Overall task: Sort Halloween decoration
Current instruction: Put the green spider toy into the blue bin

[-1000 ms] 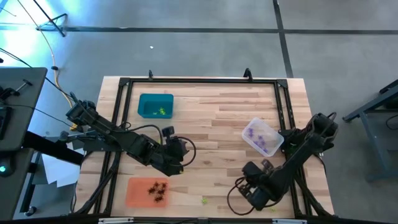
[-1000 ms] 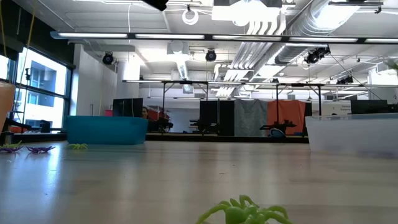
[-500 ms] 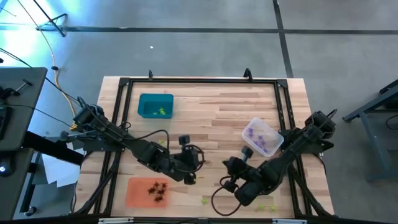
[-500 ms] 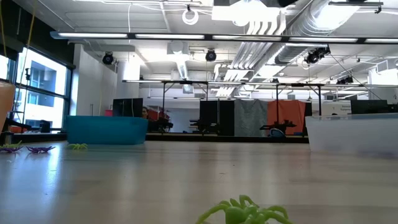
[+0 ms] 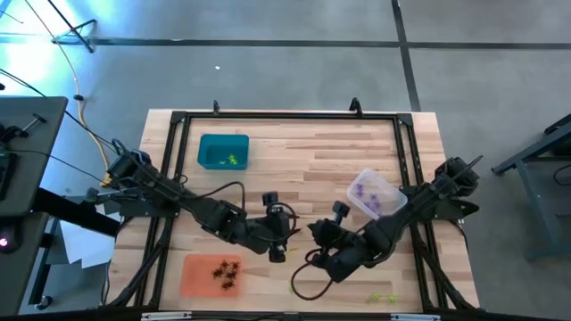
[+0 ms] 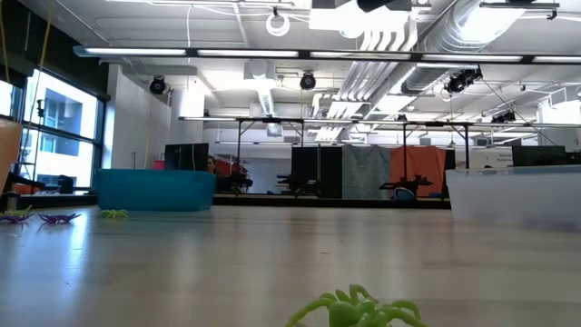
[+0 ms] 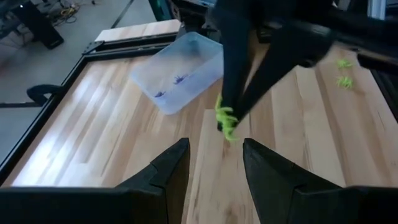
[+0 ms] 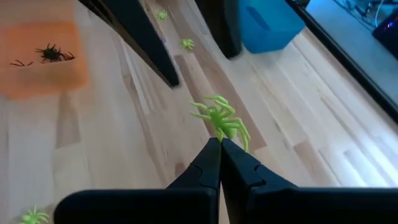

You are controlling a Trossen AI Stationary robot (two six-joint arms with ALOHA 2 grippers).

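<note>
My right gripper [image 8: 219,142] is shut on a yellow-green spider [image 8: 219,119] above the table's middle [image 5: 314,234]. My left gripper [image 7: 216,144] faces it from the table's left side [image 5: 285,239] and stands open, the spider [image 7: 225,121] just ahead of its fingertips and untouched. Black spiders lie in the orange tray [image 5: 192,278], green ones in the teal tray [image 5: 207,143], purple ones in the clear tray [image 5: 393,203]. Loose green spiders [image 5: 294,287] [image 5: 384,299] lie near the table's near edge. My right gripper pinches the yellow-green spider by its rear end [image 8: 219,135] between its two fingertips. The fingers slant downward from the table's right side. The spider sticks out beyond the tips, legs spread, lifted clear of the table.
More green spiders [image 8: 186,43] [image 8: 160,14] lie on the wood between the orange tray [image 8: 43,68] and the teal tray [image 8: 273,25]. In the low view, purple spiders [image 6: 56,218] lie at the left and a green one [image 6: 359,311] lies close in front. A black frame [image 5: 285,116] rims the table.
My right gripper has risen from near the table's near edge and gone toward the middle, rolling as it went, with the green spider kept between its shut fingers. My left gripper has moved toward the table's right and now faces the right gripper.
</note>
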